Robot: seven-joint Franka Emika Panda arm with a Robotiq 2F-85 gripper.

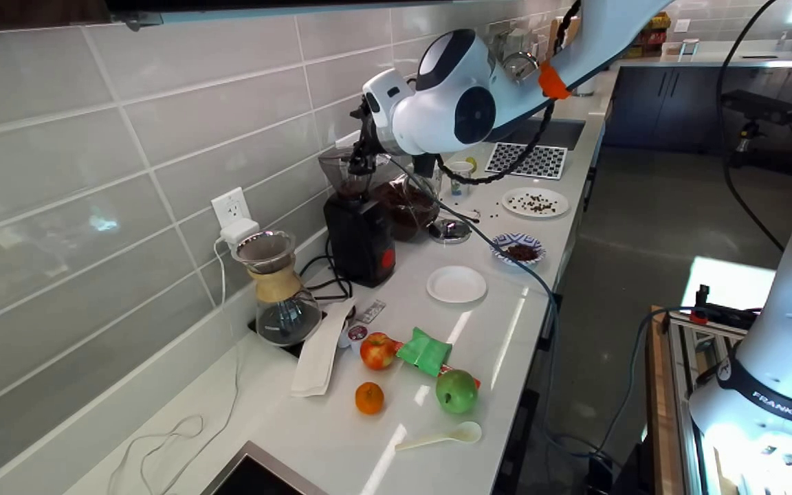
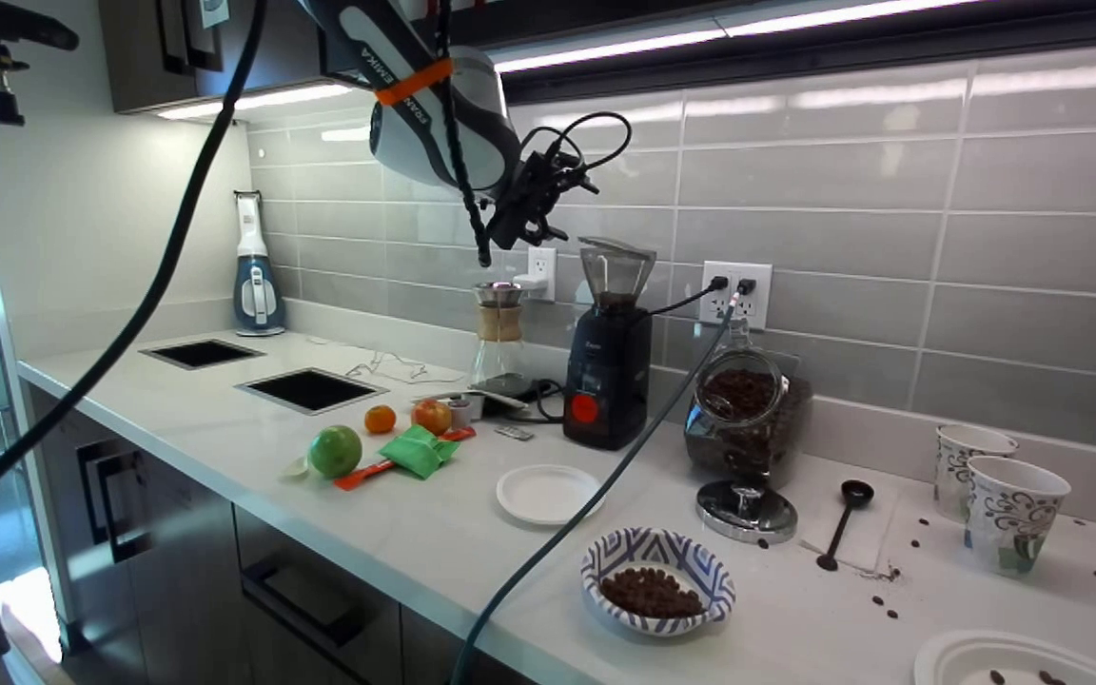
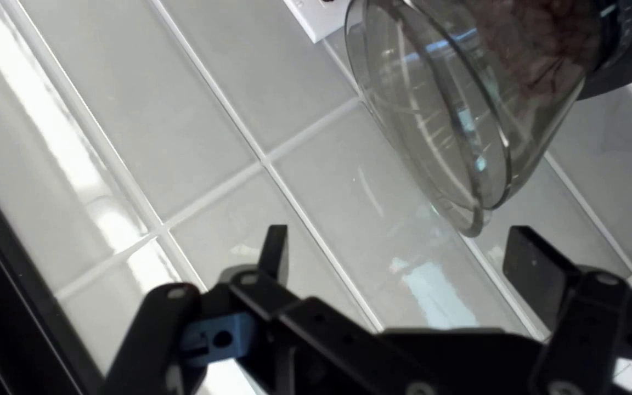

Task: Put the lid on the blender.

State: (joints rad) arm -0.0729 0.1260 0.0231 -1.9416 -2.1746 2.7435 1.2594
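A grey tiled wall backs the white counter. The arm reaches over the counter in both exterior views, an orange strap around it. The blender stands upright near the wall: a black body with a clear jar on top, dark contents low in it. Beside it is the canister, glass, with brown contents and a round mouth facing out. The carafe stands on the blender's opposite side.

The gripper hangs near the top of the jar, its fingers spread wide, tile showing through the gap. A white plate lies in front of the blender; a second plate, farther along the counter, carries scattered beans. Between the two, the patterned bowl holds more beans. Two paper cups stand close together near the second plate. A chrome disc lies just in front of the canister.

In an exterior view the lid is on the jar's mouth, tilted, with space between it and the gripper; whether it is fully seated cannot be told.

The green fruit, apple and orange lie near a green packet. A pale spoon lies near the green fruit, and a black scoop near the cups.
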